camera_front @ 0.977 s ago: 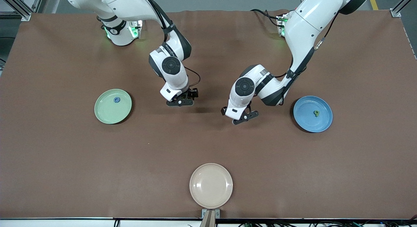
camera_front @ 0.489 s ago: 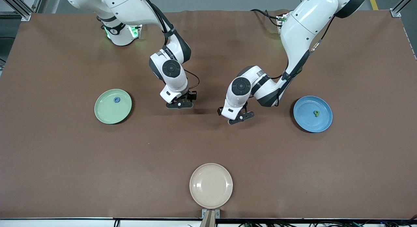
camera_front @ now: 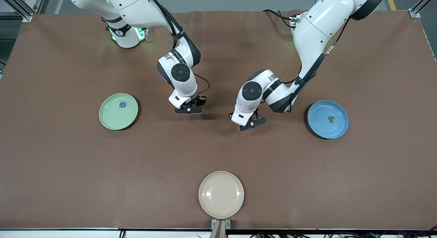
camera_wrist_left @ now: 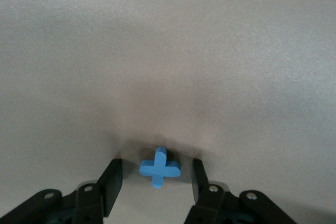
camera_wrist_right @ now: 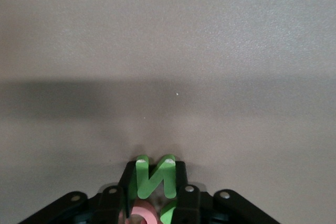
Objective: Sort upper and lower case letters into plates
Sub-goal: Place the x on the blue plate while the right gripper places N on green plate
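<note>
the left gripper (camera_wrist_left: 156, 187) was seen low over the middle of the brown counter (camera_front: 68, 169), its fingers part-way apart with the blue x (camera_wrist_left: 159, 167) lying flat on the counter between them, a gap showing on each side, so nothing was gripped there. the x was centred between the fingers, and it was judged that only further closing was called for. the right gripper (camera_wrist_right: 153, 195) was seen nearby, also low at the counter's middle, clamped on the green n (camera_wrist_right: 154, 176), which lay flat between the fingers; a pink-red piece (camera_wrist_right: 142, 214) and another green piece (camera_wrist_right: 169, 212) were glimpsed just beneath the fingers, and whether they were touched could not be told. the pale green plate (camera_front: 108, 119) lay toward the right arm's end of the counter and carried a small blue letter (camera_front: 122, 104); the blue plate (camera_front: 336, 127) lay toward the left arm's end and carried a small green letter (camera_front: 331, 119). each plate was nearer to the arm on its own end, well apart from both grippers. a cream plate (camera_front: 221, 194) lay empty, nearest the front camera. most of the sorting was judged still undone.
</note>
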